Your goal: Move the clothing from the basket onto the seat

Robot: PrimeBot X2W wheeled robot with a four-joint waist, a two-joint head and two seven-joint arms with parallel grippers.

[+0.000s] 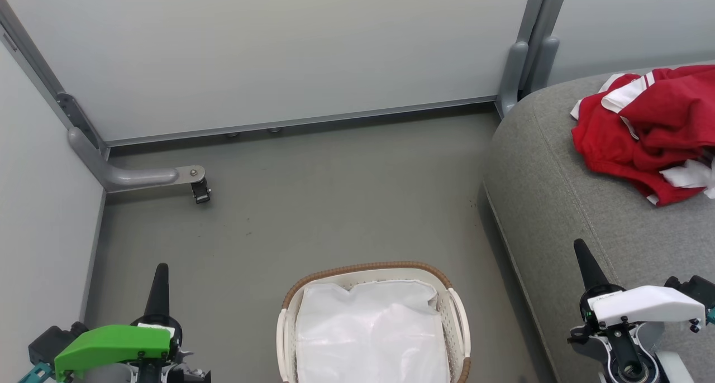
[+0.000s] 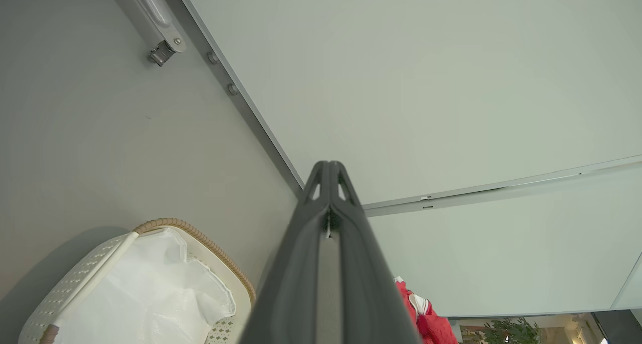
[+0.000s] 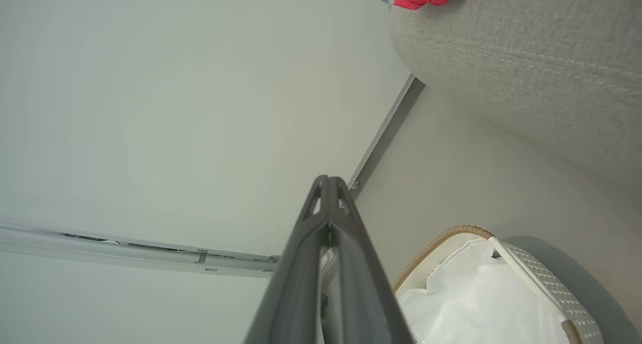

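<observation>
The red clothing lies on the seat, near its far edge. The basket on the floor holds just its white liner. The left end effector and right end effector are closed, holding nothing. The job does not look done.

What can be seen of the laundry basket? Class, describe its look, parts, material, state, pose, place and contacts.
The basket is small, oval, of cream-white perforated plastic, with a brown woven rim and pale side handles. A white cloth liner lines it, bare of garments. It stands upright on the grey floor, left of the grey seat and apart from it.
</observation>
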